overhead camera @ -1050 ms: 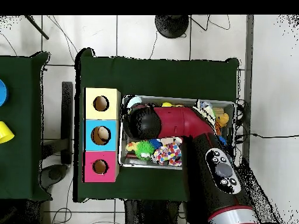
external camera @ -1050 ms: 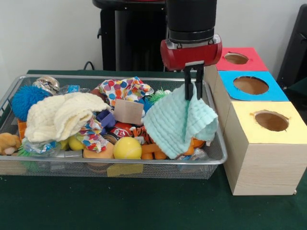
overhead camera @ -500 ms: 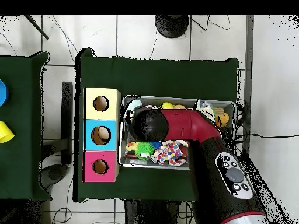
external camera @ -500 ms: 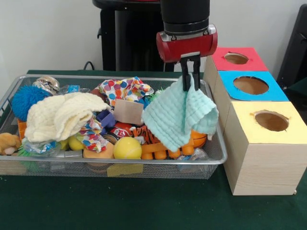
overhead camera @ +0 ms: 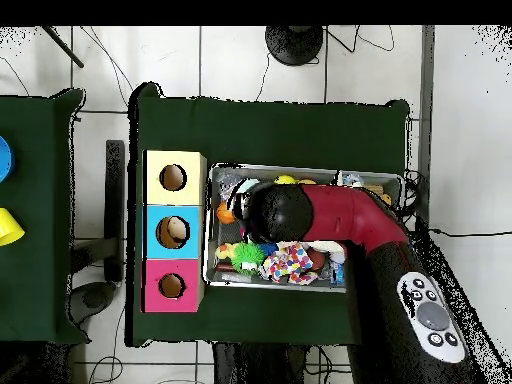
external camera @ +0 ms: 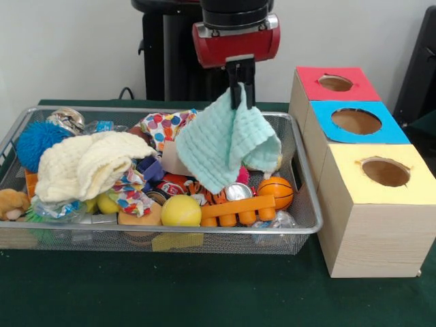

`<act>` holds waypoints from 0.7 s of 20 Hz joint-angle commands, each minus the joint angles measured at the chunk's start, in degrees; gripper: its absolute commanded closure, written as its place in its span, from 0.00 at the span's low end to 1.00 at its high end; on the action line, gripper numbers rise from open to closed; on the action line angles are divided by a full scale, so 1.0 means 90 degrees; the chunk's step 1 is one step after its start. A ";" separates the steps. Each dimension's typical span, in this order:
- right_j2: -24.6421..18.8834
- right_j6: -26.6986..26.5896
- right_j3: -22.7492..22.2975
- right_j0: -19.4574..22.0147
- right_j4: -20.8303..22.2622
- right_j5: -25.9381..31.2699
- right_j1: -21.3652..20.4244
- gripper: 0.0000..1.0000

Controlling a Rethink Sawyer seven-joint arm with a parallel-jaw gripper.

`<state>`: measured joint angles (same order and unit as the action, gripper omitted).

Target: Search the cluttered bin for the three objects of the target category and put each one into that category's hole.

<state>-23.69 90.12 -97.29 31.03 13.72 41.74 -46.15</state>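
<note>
Above the wire bin [external camera: 300, 228], gripper [external camera: 240, 85] pinches mint cloth [external camera: 225, 139] hanging below it.

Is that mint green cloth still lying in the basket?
No, lifted: the mint cloth hangs from the shut gripper above the basket.

Arm vertical, claw [external camera: 240, 90] pointing down, fingers pinched together; arm bent across in overhead view.

Mint green cloth [external camera: 228, 146], crumpled, hanging above the wire bin [external camera: 300, 228]
</note>
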 commanded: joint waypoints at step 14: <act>-0.0919 -0.1879 0.1169 0.0800 0.0695 0.1644 0.0504 1.00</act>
<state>-26.78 90.08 -90.57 36.60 17.35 49.02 -44.38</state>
